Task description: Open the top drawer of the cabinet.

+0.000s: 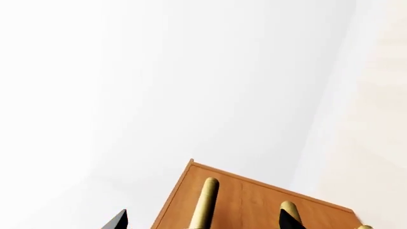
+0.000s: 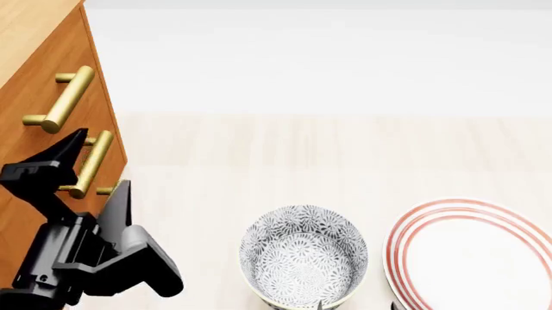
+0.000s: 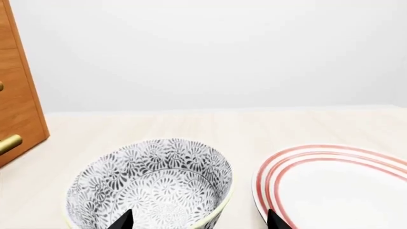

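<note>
Left wrist: your left gripper (image 1: 203, 220) spreads wide, empty, before the cabinet (image 1: 254, 202); which handle it faces is unclear.

Head: the top drawer (image 2: 52, 84) sits shut, upper left. You're approaching; raise and close on its handle (image 2: 62, 99).

Right wrist: right gripper (image 3: 198, 220) open, empty, over an empty bowl (image 3: 149, 183).

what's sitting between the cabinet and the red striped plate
In the head view, the patterned bowl stands between the cabinet and the red-ringed plate, on the pale table.
</note>
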### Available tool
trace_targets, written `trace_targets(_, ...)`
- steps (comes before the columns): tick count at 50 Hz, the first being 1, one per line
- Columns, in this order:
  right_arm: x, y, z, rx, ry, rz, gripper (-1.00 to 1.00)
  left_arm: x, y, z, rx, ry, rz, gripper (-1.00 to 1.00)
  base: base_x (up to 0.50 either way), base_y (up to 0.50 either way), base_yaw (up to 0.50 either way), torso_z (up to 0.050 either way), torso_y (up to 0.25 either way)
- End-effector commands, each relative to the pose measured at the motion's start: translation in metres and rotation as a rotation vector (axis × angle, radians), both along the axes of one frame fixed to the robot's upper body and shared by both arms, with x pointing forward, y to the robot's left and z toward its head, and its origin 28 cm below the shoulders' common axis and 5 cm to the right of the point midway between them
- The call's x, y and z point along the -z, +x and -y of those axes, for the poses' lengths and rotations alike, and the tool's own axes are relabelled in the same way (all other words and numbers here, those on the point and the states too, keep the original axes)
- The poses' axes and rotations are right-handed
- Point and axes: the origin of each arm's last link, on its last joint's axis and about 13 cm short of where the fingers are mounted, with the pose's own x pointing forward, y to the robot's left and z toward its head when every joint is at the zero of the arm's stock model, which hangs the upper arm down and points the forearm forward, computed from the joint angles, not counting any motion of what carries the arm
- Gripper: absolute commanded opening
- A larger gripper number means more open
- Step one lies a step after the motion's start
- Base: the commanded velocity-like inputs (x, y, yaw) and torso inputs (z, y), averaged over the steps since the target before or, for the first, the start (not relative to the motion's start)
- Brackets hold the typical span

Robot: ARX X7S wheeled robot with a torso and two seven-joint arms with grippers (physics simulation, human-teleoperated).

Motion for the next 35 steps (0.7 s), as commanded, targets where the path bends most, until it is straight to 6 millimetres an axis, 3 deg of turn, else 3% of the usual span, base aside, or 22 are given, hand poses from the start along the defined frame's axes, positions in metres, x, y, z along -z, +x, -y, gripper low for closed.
trace_targets(1, 0.0, 0.001, -0.001, -0.005, 0.001, 0.009, 1.0, -0.02, 0.017, 0.003, -0.027, -0.045, 0.018, 1.0, 0.0, 0.0, 0.0, 0.0, 0.0)
trace_targets(19, -0.002, -0.001, -0.001, -0.013, 0.002, 0.009, 1.0, -0.03, 0.034, 0.002, -0.086, -0.074, 0.034, 1.0, 0.0, 0.0, 0.0, 0.0, 0.0)
trace_targets(35, -0.001, 0.001, 0.0, -0.003, 0.008, 0.008, 1.0, -0.024, 0.044, 0.0, -0.136, -0.116, -0.016, 1.0, 0.0, 0.0, 0.0, 0.0, 0.0)
